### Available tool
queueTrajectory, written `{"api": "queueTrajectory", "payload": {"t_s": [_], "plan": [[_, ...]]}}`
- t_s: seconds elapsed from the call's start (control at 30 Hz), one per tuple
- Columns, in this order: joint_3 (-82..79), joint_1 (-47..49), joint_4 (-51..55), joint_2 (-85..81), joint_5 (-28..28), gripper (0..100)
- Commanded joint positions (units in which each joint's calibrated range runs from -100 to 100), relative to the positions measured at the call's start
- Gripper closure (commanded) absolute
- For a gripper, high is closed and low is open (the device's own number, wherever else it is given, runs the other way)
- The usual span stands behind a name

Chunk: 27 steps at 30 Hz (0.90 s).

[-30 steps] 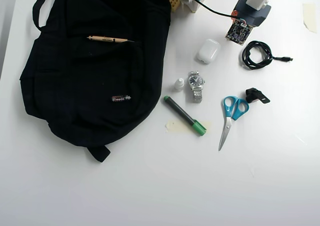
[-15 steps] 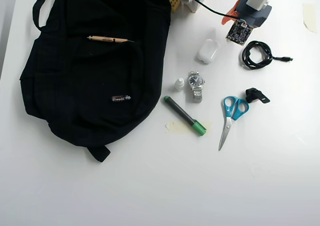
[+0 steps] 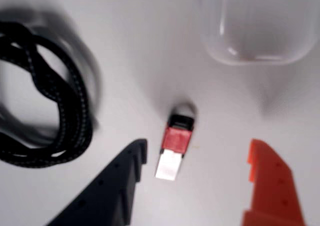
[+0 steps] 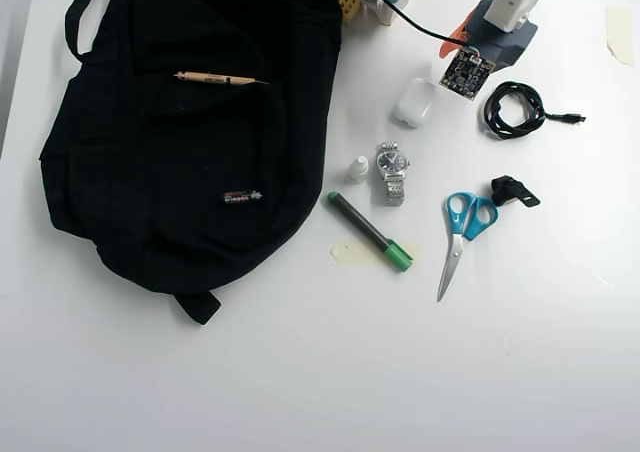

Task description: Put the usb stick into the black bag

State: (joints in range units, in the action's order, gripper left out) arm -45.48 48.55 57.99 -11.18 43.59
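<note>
On white table: usb stick (image 3: pixel 172 148) between wide-open jaws, ungripped — black bag (image 4: pixel 190 132) well apart, pen (image 4: pixel 215 78) on it.

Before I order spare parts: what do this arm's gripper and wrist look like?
The gripper has one black finger and one orange finger, both with a stepped edge and small holes. In the overhead view, the arm is white and slate-blue, with a bare circuit board and a black cable.

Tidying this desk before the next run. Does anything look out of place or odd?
One thing: a tan wooden pencil lies loose on top of the large black fabric backpack, not inside it. Nothing looks spilled or damaged.
</note>
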Motion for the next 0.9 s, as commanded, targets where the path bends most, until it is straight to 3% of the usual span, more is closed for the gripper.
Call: {"api": "queueTrajectory", "payload": {"t_s": [0.0,0.87], "plan": [[-1.1,0.0,-0.5,-0.1,5.7,74],[3.1,-0.1,-3.6,9.3,3.5,76]]}}
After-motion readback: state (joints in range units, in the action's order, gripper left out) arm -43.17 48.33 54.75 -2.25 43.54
